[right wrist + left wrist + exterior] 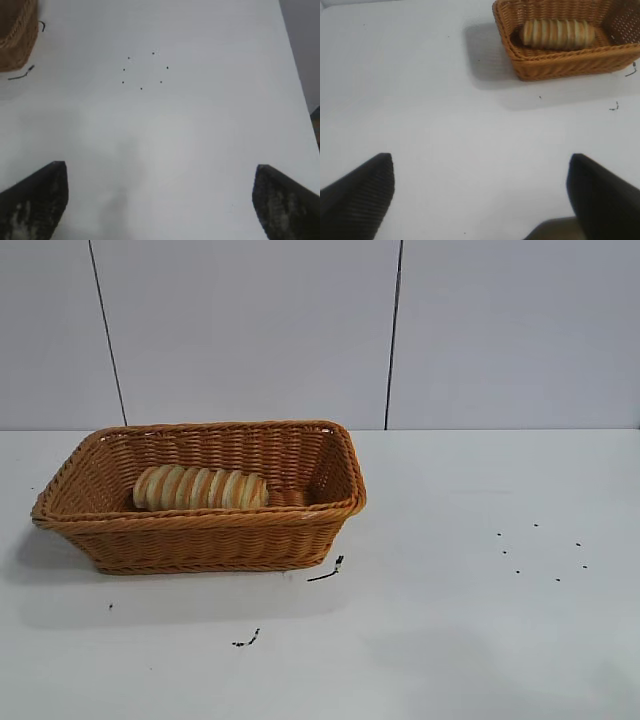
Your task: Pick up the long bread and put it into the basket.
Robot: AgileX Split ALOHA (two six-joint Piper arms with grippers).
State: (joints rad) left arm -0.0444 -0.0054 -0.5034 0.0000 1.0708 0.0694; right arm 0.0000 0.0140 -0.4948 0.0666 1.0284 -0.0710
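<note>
- The basket (200,540) stands on the table (480,640), toward its left side and near its far edge.
- The long bread (200,488) lies inside the basket, lengthwise along its long sides, left of its middle.
- A ring of small dots (540,552) marks the table's right half, well apart from the basket.
- Two short scribbles (326,572) lie on the table just off the basket's front right corner.

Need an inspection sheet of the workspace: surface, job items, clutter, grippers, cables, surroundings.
Surface: white table, a few small dark marks and black scribbles.
Job's things: long bread lies inside the basket, which stands toward the left side in the exterior view.
Clutter: nothing seen.
Grippers: left gripper open, over bare table, holding nothing; right gripper open, over bare table, holding nothing.
Cables: nothing seen.
Surroundings: pale panelled wall with dark seams.
</note>
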